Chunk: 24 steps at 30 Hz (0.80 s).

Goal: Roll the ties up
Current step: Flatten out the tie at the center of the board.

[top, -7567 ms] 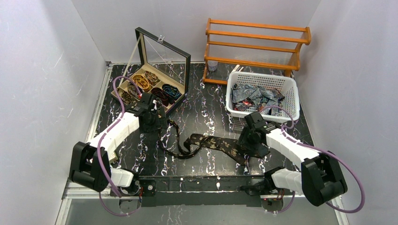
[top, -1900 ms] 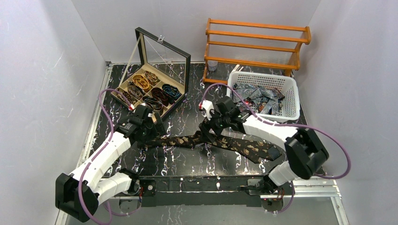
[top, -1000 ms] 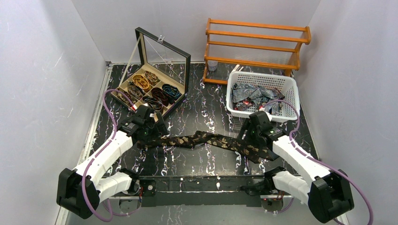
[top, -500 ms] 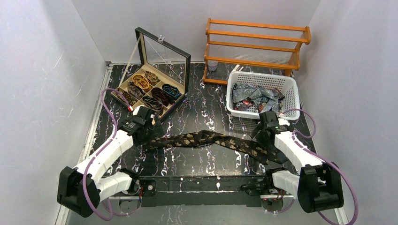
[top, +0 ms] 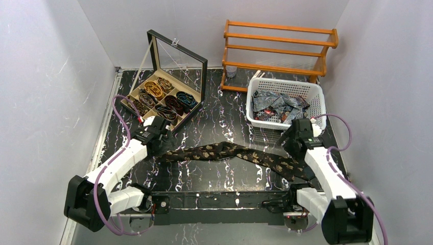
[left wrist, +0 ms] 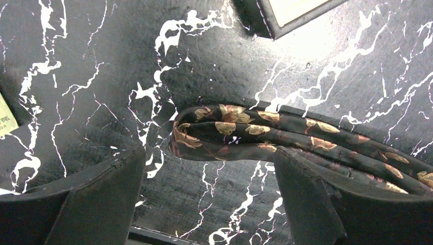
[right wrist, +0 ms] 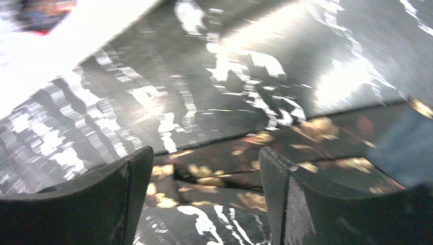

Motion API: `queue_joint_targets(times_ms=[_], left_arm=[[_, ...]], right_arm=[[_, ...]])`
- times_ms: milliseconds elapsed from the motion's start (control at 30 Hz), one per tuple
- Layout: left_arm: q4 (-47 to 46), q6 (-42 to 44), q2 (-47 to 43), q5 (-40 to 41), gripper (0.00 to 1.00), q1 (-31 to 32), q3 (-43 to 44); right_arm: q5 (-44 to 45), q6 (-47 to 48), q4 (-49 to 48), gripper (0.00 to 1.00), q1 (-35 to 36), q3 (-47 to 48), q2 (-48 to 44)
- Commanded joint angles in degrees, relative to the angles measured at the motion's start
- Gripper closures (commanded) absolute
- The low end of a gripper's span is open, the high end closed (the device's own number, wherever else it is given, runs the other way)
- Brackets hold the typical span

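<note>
From above, the dark gold-flowered tie [top: 230, 152] lies stretched across the desk [top: 219, 109]. Left wrist: the left end effector [left wrist: 207, 153] gapes wide, empty, over the tie's folded end. Right wrist, blurred: the right end effector [right wrist: 204, 158] stands open, empty, above the tie.

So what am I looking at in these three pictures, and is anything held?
Two robot arms are bolted at the near edge of the table, each ending in a two-finger hand. The wide picture comes from a camera above and behind them; the other two from cameras on the wrists. A dark tie with gold flowers lies across the table. Behind it stand a glass-lidded box of rolled ties, a white basket of loose ties and a wooden rack. The left hand and right hand are open, one near each tie end; nothing is held.
</note>
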<state>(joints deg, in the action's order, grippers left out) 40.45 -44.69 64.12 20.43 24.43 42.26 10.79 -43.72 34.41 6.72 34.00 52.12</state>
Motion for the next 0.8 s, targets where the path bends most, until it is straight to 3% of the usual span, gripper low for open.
queue_joint_targets(times_ms=[0, 133, 200, 333, 433, 567, 700, 767], left_arm=[[-0.8, -2.4, -1.7, 3.2, 0.06, -0.3, -1.0], [-3.1, -0.2, -2.0, 1.8, 0.08, -0.3, -2.5], [-4.2, 0.6, -2.3, 1.3, 0.09, -0.4, -3.6], [-7.1, 0.7, -5.7, 1.2, 0.07, -0.5, -6.6], [-8.0, 0.2, -9.1, 1.9, 0.06, -0.7, -8.5], [-6.6, -2.1, -11.6, 4.0, 0.06, -0.8, -10.3], [-7.1, -5.6, -13.4, 4.9, 0.08, -0.8, -12.3], [-7.6, -6.6, -14.0, 4.9, 0.12, -0.8, -13.4]], right_arm=[[-15.5, 7.6, -9.4, 0.2, 0.6, 2.7, -5.1], [-28.4, 10.7, -17.6, 0.25, 3.3, 1.2, -5.3], [-33.9, 15.3, -22.4, 0.25, 8.1, 0.8, -3.6], [-33.1, 33.9, -22.6, 0.17, 25.8, 5.4, 2.0], [-30.0, 49.8, -21.7, 0.02, 34.2, 8.9, 8.7], [-30.3, 68.0, -19.2, 0.01, 35.2, 14.9, 21.2], [-34.1, 78.8, -20.2, 0.01, 35.2, 17.5, 28.3], [-36.3, 79.8, -21.4, 0.01, 35.2, 18.4, 30.9]])
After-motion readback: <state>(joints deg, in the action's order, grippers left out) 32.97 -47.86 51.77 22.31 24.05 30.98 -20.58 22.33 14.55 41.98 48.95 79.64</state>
